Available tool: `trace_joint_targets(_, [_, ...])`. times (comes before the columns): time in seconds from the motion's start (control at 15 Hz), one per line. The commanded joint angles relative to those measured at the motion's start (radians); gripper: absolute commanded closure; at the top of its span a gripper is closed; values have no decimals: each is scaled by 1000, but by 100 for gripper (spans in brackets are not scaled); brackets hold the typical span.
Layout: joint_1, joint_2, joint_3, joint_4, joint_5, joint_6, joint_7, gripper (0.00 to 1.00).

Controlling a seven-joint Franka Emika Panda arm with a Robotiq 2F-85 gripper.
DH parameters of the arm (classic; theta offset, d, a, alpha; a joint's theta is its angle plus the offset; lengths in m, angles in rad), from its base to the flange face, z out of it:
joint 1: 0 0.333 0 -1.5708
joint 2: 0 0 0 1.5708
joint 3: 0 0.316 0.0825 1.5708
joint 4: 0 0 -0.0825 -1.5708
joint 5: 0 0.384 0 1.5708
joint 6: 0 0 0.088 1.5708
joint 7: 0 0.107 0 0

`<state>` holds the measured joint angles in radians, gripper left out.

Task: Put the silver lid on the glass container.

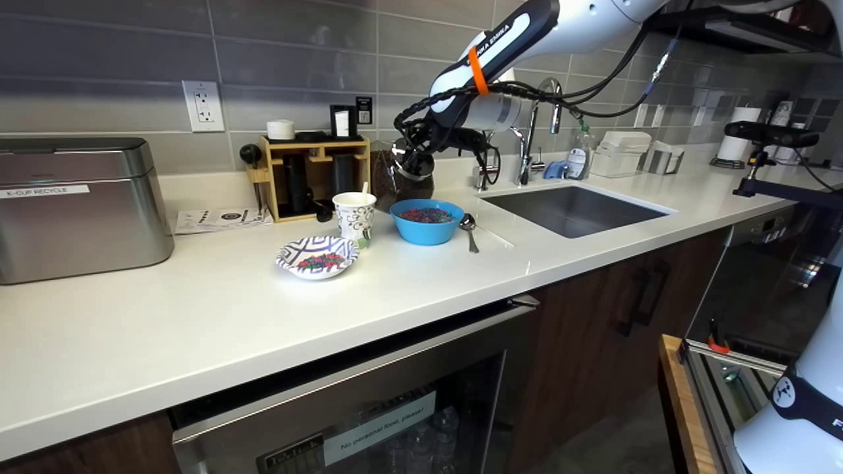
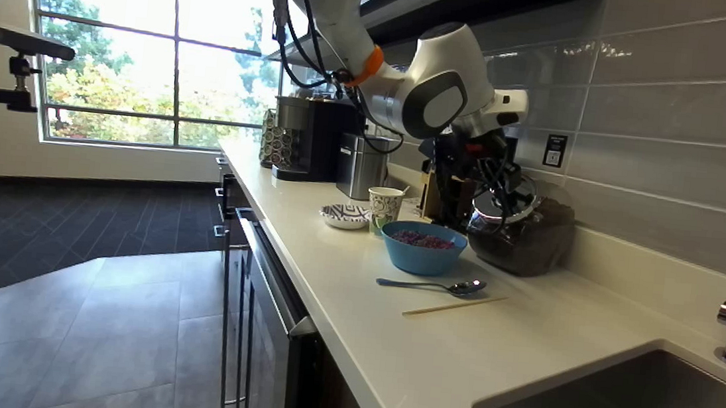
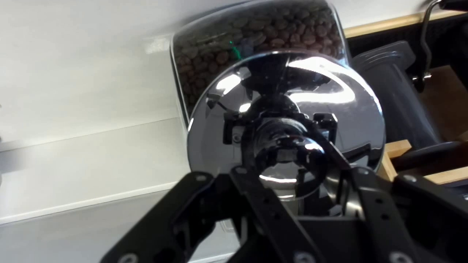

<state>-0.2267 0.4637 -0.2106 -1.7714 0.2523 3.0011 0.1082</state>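
Silver lid point(image 3: 292, 98) — round, mirror-polished metal, ball knob point(image 3: 289, 164); covers part of the glass jar point(image 3: 248, 45), whose coffee beans point(image 3: 292, 25) show toward eleven o'clock in the wrist view; whether seated, unclear. Hand point(image 3: 298, 180): jaws astride the knob, grip cannot be told. Around the jar in an exterior view, on the glossy white counter point(image 1: 230, 316): smooth blue bowl point(image 1: 425, 232), five o'clock — partly blocking the jar; patterned paper cup point(image 1: 355, 220), seven; wooden organizer point(image 1: 280, 145), nine.

Got a white bench point(image 1: 164, 316) with a cut-in sink point(image 1: 566, 214). Carries a glass jar point(image 2: 532, 240), blue bowl point(image 1: 427, 234) near it, spoon point(image 2: 461, 287) just beside that bowl, thin stick point(image 2: 455, 306) near the spoon. Also holds paper cup point(image 1: 354, 218) just beside patterned bowl point(image 1: 316, 245), then papers point(image 1: 214, 222), wooden rack point(image 1: 271, 176) and steel bin point(image 1: 92, 224); soap bottle point(image 1: 579, 159) behind sink.
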Motion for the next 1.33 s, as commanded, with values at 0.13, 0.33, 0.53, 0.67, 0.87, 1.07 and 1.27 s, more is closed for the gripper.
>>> trace_joint_targets(0.13, [-15, 57, 9, 52, -21, 13, 25, 29])
trace_joint_targets(0.33, [-15, 68, 8, 61, -22, 14, 25, 15])
trace_joint_targets(0.53, [-17, 84, 6, 77, -23, 12, 27, 0])
trace_joint_targets(0.67, [-21, 81, 10, 76, -21, 4, 24, 0])
trace_joint_targets(0.87, [-24, 31, 26, 38, -19, -21, 8, 0])
trace_joint_targets(1.07, [-4, -51, 7, -30, -42, -80, 4, 0])
trace_joint_targets(1.27, [-20, -173, 28, -115, -50, -188, -33, 0])
